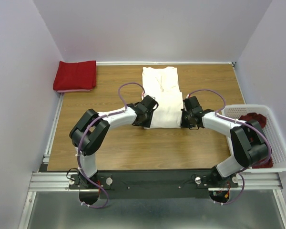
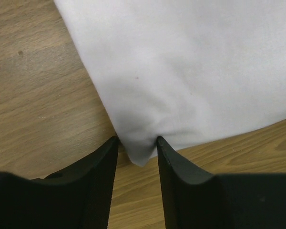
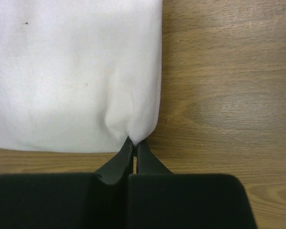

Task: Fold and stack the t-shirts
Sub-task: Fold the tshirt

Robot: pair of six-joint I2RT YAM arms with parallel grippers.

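— How do the tools stand?
— The right tool (image 3: 135, 142) is clenched on the near right corner of the cream-white shirt (image 3: 71, 71). The left tool (image 2: 137, 140) has its jaws apart, straddling the near left corner.
— And the shirts?
— The cream-white shirt lies mid-table (image 1: 114, 148). The bright red shirt (image 1: 75, 75) sits folded at the far left. The dark red shirt (image 1: 253, 119) is in the basket (image 1: 281, 143) on the right.

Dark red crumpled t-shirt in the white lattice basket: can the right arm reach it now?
Probably not yet: the right gripper is shut on a corner of the cream-white cotton t-shirt. Once released, the open-topped basket beside that arm should leave the way to the dark red t-shirt free.
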